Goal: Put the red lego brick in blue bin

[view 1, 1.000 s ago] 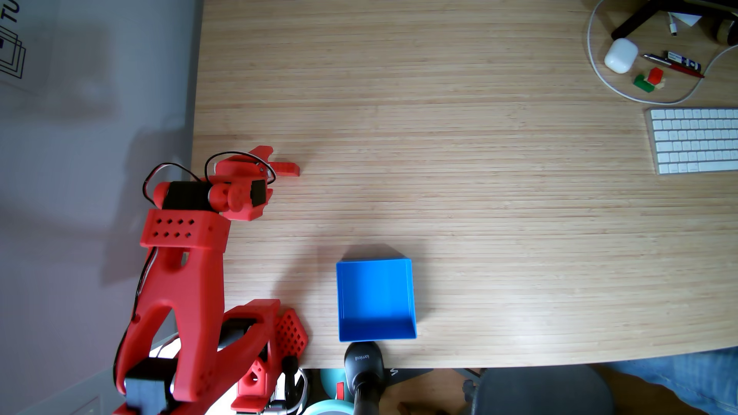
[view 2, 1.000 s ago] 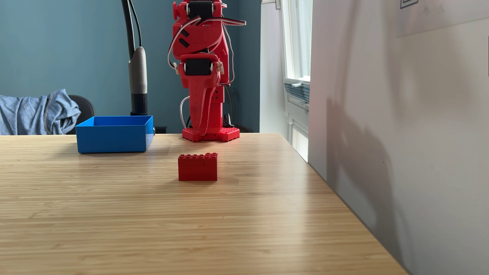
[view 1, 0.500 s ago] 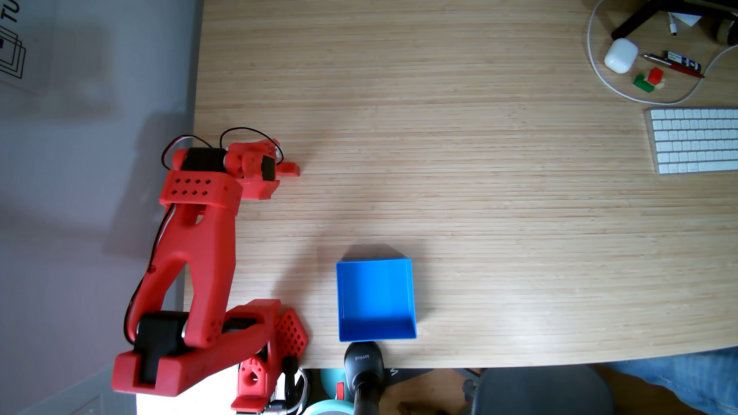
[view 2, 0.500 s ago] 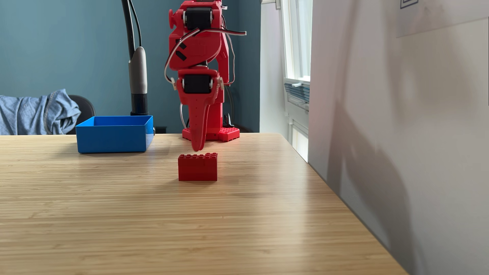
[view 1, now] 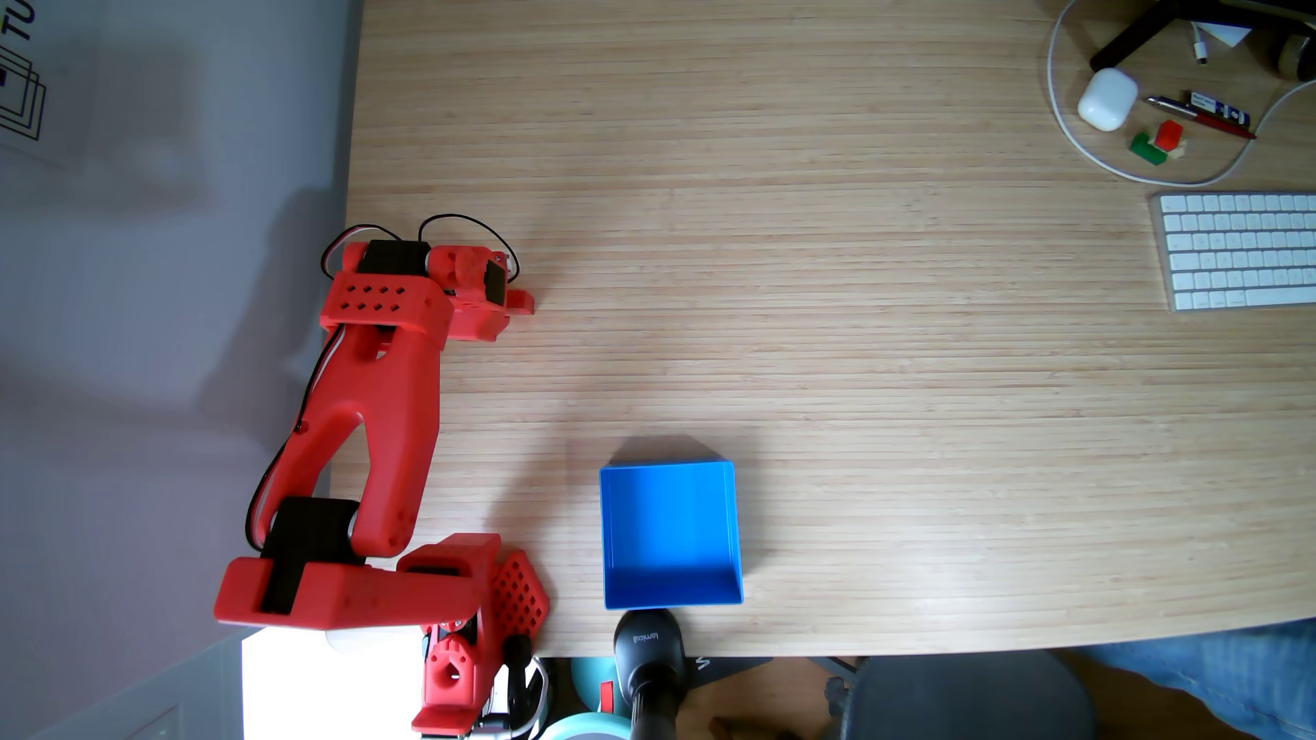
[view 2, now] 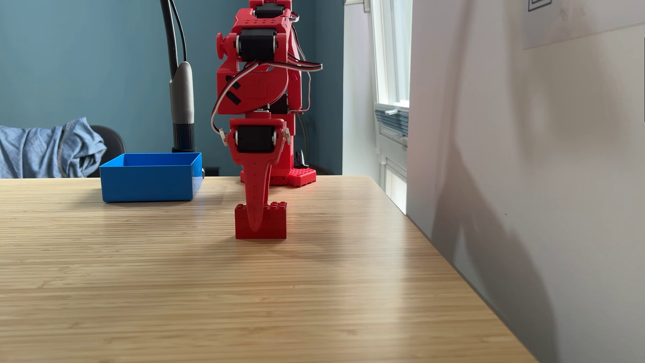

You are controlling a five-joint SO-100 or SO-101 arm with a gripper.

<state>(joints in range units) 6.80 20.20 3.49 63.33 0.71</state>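
Fixed view: tool lowered over red lego brick, finger across its front.

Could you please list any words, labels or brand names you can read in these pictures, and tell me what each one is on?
"TU": cut off by the frame's edge, on the white sheet on the wall, above a drawing of nested squares.
Brand name on the black camera by the blue bin: too blurred to read for certain.
Label on the small blue thing by the pen: too small.
Keyboard keys: too small.
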